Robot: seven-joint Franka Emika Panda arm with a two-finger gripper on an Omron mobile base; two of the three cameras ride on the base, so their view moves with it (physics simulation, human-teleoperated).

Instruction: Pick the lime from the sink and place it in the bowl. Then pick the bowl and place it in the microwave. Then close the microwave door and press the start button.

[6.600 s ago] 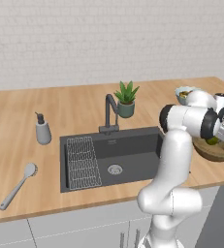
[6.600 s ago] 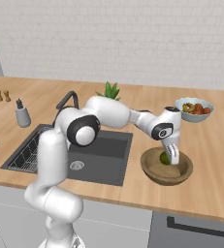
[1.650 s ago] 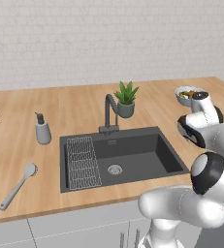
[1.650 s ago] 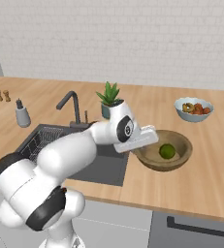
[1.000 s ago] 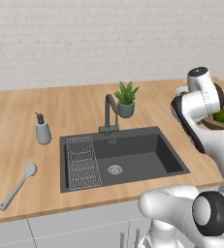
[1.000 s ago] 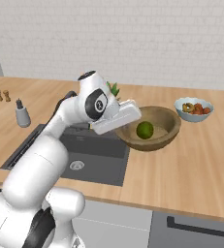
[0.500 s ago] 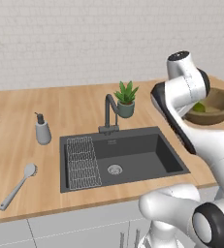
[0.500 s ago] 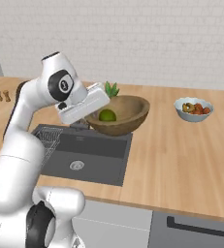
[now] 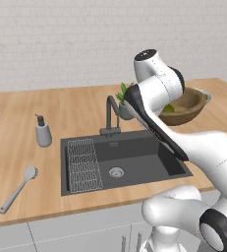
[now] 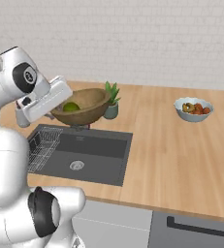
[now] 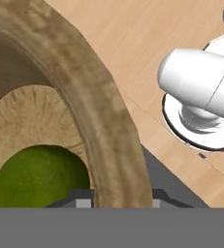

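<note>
End effector (image 10: 60,104) pinching the bowl (image 10: 82,105) rim, lime (image 10: 71,107) inside, has swung it off the worktop (image 10: 181,145) to above the sink (image 10: 79,152), heading for the microwave.

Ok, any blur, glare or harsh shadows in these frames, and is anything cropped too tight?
Left base view: sharp, flat light, no glare, the arm covers part of the bowl. Right base view: crisp, the lime reads clearly. Hand view: very close, the bowl's rim cut off by the frame, wood grain coarse.
</note>
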